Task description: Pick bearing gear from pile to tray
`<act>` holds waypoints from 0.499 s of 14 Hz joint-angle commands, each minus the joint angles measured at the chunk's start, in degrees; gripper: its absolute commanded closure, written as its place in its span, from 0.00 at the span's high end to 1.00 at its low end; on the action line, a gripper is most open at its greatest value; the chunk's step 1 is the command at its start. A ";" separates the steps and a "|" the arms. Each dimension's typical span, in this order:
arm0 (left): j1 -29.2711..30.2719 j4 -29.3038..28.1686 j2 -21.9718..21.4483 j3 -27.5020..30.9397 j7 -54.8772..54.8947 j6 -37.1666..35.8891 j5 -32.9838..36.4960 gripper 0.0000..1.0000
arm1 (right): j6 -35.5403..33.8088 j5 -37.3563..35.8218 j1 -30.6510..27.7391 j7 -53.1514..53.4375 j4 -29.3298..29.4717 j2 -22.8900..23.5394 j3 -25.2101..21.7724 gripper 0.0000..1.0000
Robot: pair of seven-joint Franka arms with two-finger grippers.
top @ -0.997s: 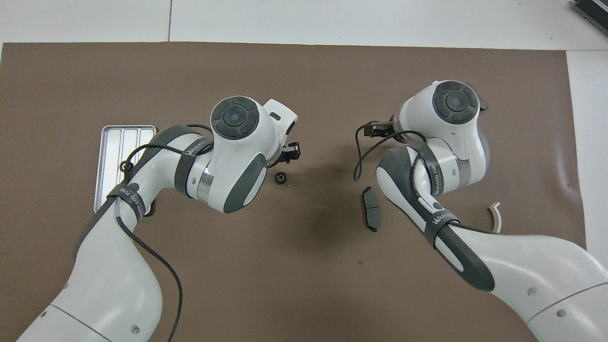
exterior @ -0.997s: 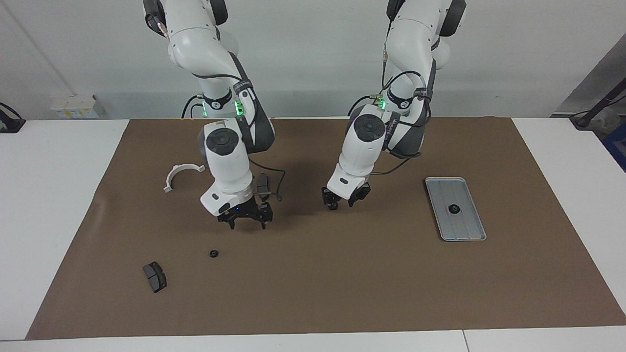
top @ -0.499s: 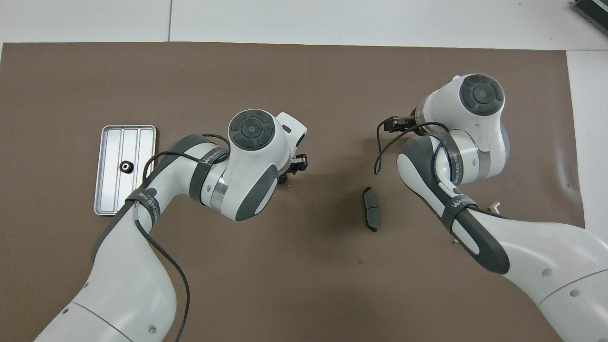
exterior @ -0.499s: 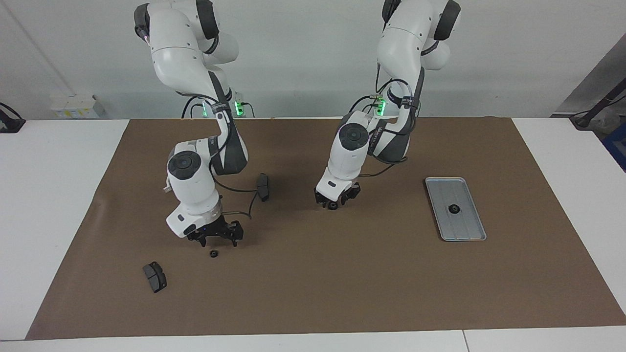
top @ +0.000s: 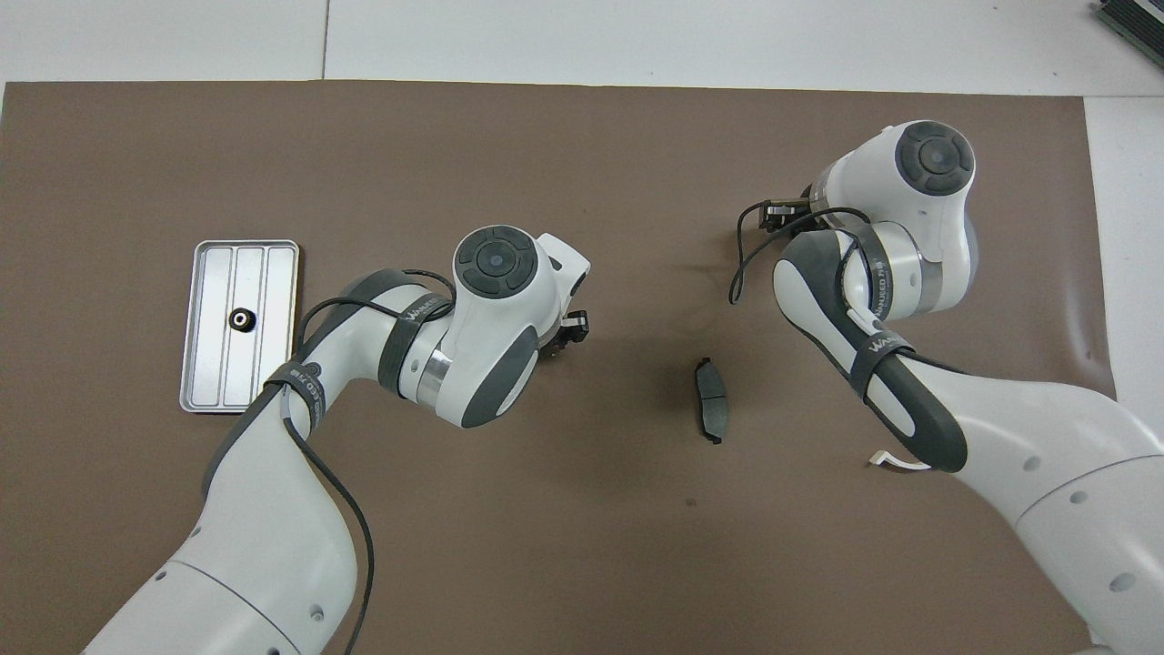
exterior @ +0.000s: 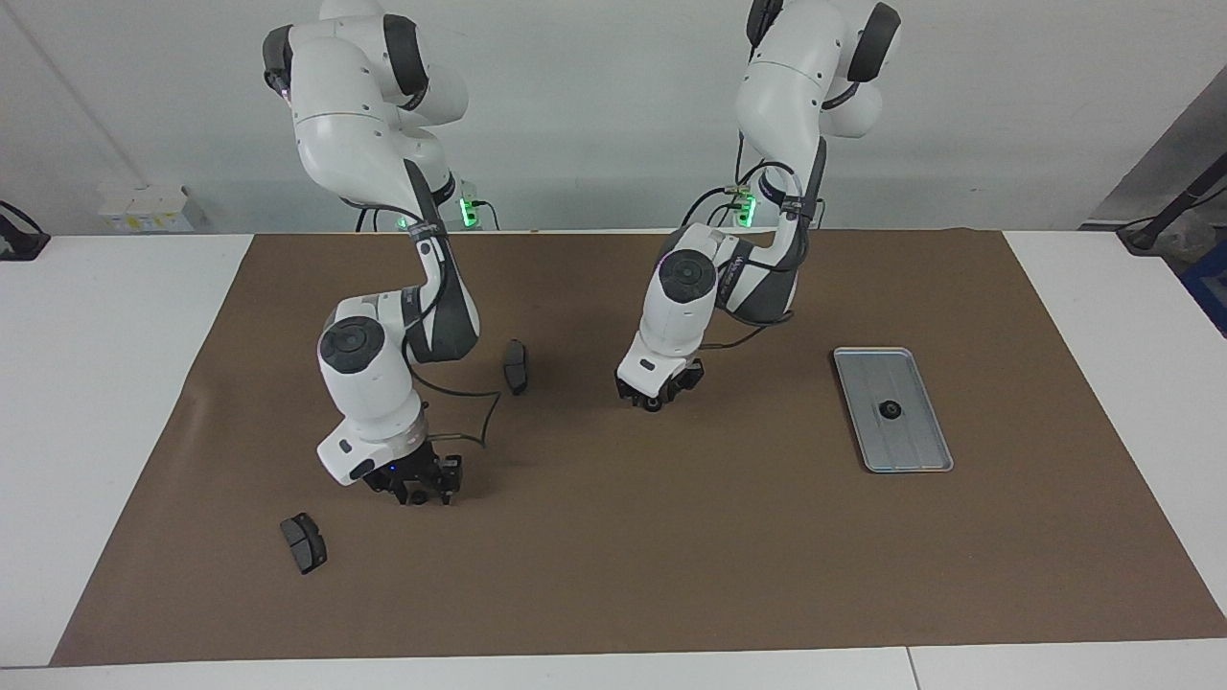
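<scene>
My right gripper (exterior: 420, 487) is down on the brown mat with its fingers partly drawn in around a small black bearing gear (exterior: 419, 497). My left gripper (exterior: 656, 397) is low over the middle of the mat, open, with another black gear (exterior: 653, 405) between its fingers; only one fingertip (top: 571, 323) shows from overhead. The silver ridged tray (exterior: 915, 450) lies toward the left arm's end and holds one black gear (exterior: 890, 409), which also shows from overhead (top: 241, 318) on the tray (top: 273, 364).
One dark grey brake pad (exterior: 303, 542) lies farther from the robots than the right gripper. A second pad (exterior: 516, 366) lies between the arms, also seen from overhead (top: 711, 411). The white half-ring bracket (top: 896, 462) is mostly hidden under the right arm.
My right gripper moved out from the robots, came down over the small gear and narrowed its fingers around it. My left gripper sank slightly over its gear.
</scene>
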 commanded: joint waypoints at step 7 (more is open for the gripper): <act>-1.11 -1.31 -0.40 0.82 -0.10 0.67 -0.42 0.38 | -0.61 0.67 -1.22 -0.71 0.19 -0.30 0.86 0.00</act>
